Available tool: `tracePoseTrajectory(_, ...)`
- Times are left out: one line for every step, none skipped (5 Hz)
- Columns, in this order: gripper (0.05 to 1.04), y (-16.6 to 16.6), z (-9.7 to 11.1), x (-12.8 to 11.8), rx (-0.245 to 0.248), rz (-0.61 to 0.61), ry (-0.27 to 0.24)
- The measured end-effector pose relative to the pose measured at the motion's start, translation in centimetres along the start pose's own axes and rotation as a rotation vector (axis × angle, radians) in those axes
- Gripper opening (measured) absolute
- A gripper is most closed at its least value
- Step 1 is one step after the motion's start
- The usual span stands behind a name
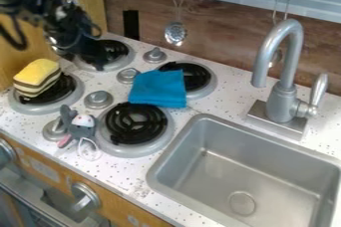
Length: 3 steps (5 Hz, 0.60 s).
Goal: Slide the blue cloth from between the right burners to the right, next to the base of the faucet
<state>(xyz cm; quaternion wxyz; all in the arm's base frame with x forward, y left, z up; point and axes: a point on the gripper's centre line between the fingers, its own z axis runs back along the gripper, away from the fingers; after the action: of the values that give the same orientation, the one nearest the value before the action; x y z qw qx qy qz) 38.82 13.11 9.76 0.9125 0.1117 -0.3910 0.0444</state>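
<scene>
1. I'm seeing a yellow block (37,73) sitting a little askew on the left burner (41,108), its top plain and rounded at the corners, its sides showing dark and pale stripes.
2. Near it, to the right in my view, the black gripper (98,63) is hanging over the rear-left burner (122,62); I can't tell whether its jaws are open or closed.
3. A bright blue cloth (158,88), folded and smooth, is lying partly over the rear-right burner (202,84) and reaching the edge of the front burner (138,152).
4. A grey plush mouse (81,130) is resting beside that front burner.
5. Farther right, a metal sink (220,181) is lying below a curved tap (280,66) in the speckled worktop (220,107).
</scene>
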Motion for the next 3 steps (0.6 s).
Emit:
tracePoseTrajectory(1.009, -1.82, -2.15, 1.07, -0.037, 0.021, 0.031)
tracePoseTrajectory(1.009, -2.37, -2.72, 1.37, -0.047, 0.014, 0.043)
tracePoseTrajectory(1.009, -2.58, -2.81, 0.49, -0.052, -0.017, 0.051)
